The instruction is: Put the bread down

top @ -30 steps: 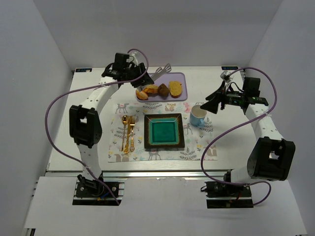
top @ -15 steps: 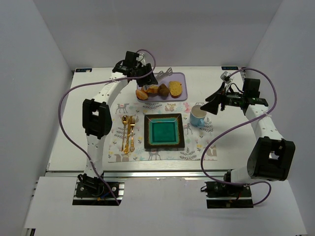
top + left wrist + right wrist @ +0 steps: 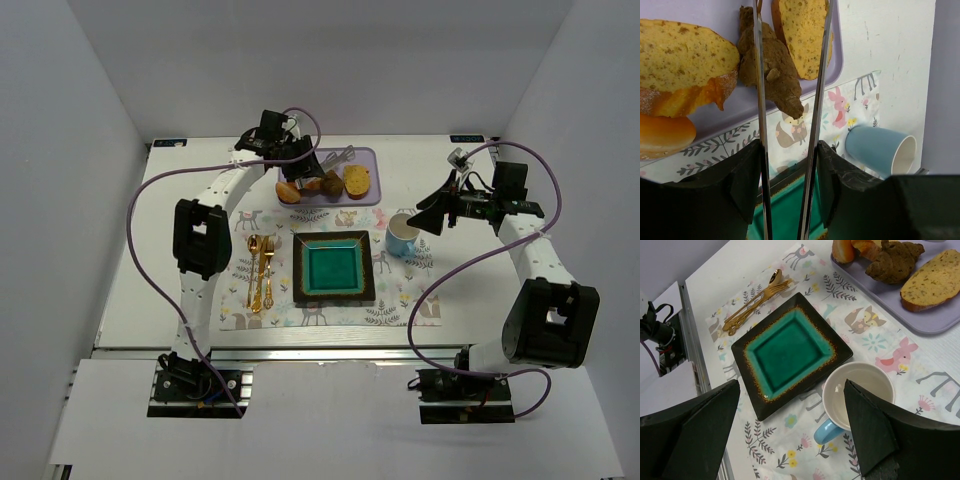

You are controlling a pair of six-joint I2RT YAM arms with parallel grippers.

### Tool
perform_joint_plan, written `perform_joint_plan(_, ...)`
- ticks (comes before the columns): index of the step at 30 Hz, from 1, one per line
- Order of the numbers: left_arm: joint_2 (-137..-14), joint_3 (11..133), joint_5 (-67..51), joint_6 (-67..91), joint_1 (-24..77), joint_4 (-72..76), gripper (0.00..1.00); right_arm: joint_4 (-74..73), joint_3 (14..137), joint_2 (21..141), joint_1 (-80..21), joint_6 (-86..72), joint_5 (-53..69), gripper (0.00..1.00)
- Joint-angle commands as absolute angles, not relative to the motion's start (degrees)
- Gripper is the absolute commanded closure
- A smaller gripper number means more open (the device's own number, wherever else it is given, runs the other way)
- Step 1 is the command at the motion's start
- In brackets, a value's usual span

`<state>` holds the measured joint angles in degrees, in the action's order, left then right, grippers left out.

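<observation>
The bread (image 3: 356, 180) is a flat golden slice with a brown crust, lying at the right end of a lavender tray (image 3: 368, 158). It also shows in the left wrist view (image 3: 802, 35) and the right wrist view (image 3: 932, 282). My left gripper (image 3: 300, 155) is over the tray, shut on metal tongs (image 3: 335, 157). In the left wrist view the tongs' two arms (image 3: 760, 100) run up on either side of a dark brown bun (image 3: 772, 75), just left of the bread; their tips are out of view. My right gripper (image 3: 432, 212) is open and empty above the blue cup.
A square green plate with a dark rim (image 3: 300, 270) sits on a patterned placemat, gold cutlery (image 3: 260, 270) to its left and a blue cup (image 3: 402, 235) to its right. The tray also holds the bun (image 3: 332, 184), an orange glazed roll (image 3: 290, 192) and another yellow piece (image 3: 680, 55).
My left arm has swung right, carrying the tongs from the tray's left end to over the breads. The right arm has not moved.
</observation>
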<state>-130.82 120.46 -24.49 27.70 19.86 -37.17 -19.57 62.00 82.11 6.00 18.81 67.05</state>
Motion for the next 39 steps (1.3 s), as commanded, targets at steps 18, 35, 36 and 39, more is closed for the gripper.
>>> perform_joint_plan(18, -132.19, 121.64, -28.04, 27.51, 20.74, -36.21, 0.48, -18.19, 60.56, 79.89, 6.42, 17.93, 69.17, 0.11)
perform_joint_plan(35, -133.33, 127.26, -27.25, 27.69, 20.48, -37.79, 0.49, -17.31, 60.03, 80.07, 6.5, 16.7, 70.05, 0.11)
perform_joint_plan(36, -133.68, 128.48, -27.25, 27.34, 20.39, -39.1, 0.49, -17.23, 60.03, 80.07, 6.5, 16.61, 70.05, 0.11)
perform_joint_plan(39, -134.12, 128.58, -27.07, 26.46, 20.3, -40.08, 0.5, -16.96, 60.12, 79.98, 6.59, 16.44, 70.05, 0.11)
